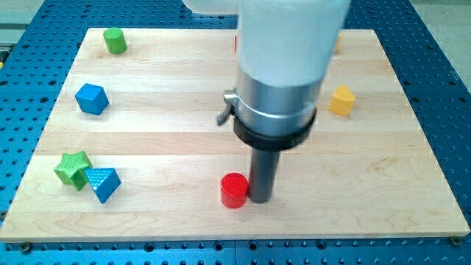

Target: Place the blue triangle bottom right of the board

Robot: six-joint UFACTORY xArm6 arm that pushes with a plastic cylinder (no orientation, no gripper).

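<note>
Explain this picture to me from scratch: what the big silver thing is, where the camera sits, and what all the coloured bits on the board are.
The big silver cylinder is the end of a robot arm. It has no hand and holds nothing; it ends in a dark rod, and my tip slides along the wooden board to push blocks about.

There is one camera, looking down at the board at a slant; where it is mounted is not known.

My tip is against the right side of the red cylinder, near the view's bottom. The blue triangle, the block to be moved, lies far to the left, touching the green star. Above them are a blue cube and a green cylinder. A yellow block sits at the right. The arm hides part of the top edge.
</note>
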